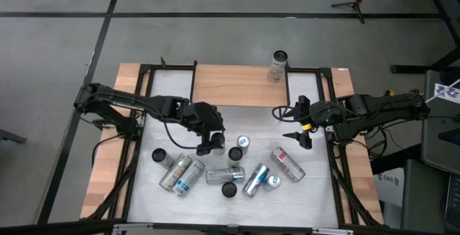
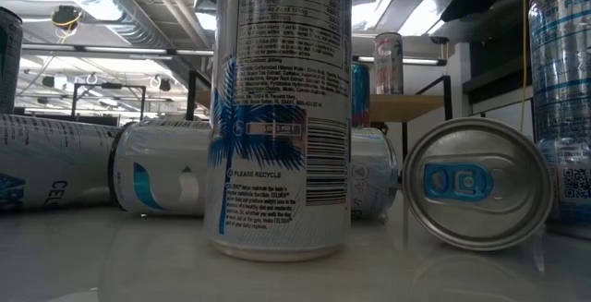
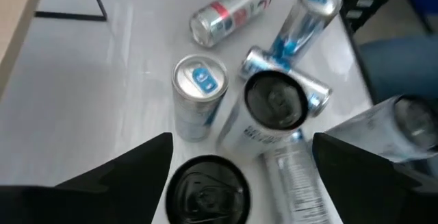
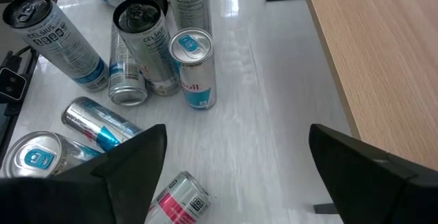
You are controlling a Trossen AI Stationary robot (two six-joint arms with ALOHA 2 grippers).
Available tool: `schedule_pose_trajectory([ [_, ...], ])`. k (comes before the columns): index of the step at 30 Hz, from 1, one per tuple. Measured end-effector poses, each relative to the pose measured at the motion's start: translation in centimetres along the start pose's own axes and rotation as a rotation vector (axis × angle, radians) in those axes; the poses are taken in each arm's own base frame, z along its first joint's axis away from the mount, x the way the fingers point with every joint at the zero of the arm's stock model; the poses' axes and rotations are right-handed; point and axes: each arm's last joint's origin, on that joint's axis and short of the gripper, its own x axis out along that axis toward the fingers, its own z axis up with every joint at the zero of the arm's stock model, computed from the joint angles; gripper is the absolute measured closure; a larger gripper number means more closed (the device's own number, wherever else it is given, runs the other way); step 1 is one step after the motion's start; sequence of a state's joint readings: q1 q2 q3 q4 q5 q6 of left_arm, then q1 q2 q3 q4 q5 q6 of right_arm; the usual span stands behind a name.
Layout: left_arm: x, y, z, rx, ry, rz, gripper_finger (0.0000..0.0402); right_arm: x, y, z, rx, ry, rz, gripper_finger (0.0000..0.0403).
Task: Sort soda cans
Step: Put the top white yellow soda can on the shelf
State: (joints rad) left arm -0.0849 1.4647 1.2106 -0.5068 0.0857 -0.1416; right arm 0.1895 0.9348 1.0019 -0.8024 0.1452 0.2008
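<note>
Seen from above, left to right. Left claw [image 1: 209, 143] high over the near-left part of the white counter [image 1: 316, 192], fingers spread wide and pinching nothing; directly beneath it, in the left wrist view, an upright dark-topped can [image 3: 207, 190] standing free between the fingers, touched by neither.

Just beyond, the main heap of soda cans [image 1: 228, 170], unsorted:
- another dark-topped can [image 1: 159, 155] upright at the left edge of the heap
- two silver cans with blue labels [image 1: 182, 174] lying side by side, tilted
- a can lying flat [image 1: 224, 175] in the middle, with more upright cans near it
- a blue-tabbed can [image 1: 243, 142] upright at the back of the group
- a red-marked can [image 1: 287, 164] lying on its side at the right end

Far off on the wooden strip at the back, one lone can with reddish marks [image 1: 277, 65] standing upright, well apart from the rest; probably the only one set aside so far.

Right claw [image 1: 300, 125] hovering above bare counter to the right of the heap, fingers wide apart and empty.

Judged from this layout: sorting barely begun, nearly every can left to move, no clear groups formed yet.
</note>
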Motion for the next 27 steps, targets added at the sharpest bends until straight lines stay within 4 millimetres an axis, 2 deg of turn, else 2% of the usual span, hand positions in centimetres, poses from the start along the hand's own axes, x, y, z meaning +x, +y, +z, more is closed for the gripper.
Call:
schedule_pose_trajectory([
  [6, 1.2, 0.2, -0.5, 0.042, 0.056, 0.007, 0.0059, 0.0, 0.0, 0.0, 0.0, 0.0, 0.0, 0.0052],
  [13, 1.1, 0.5, -1.2, 0.044, 0.117, 0.121, 0.0059, 0.0, 0.0, 0.0, 0.0, 0.0, 0.0, 0.0052],
  [27, 1.2, -0.2, -1.5, 0.06, 0.135, 0.095, 0.0059, 0.0, 0.0, 0.0, 0.0, 0.001, 0.0, 0.0052],
])
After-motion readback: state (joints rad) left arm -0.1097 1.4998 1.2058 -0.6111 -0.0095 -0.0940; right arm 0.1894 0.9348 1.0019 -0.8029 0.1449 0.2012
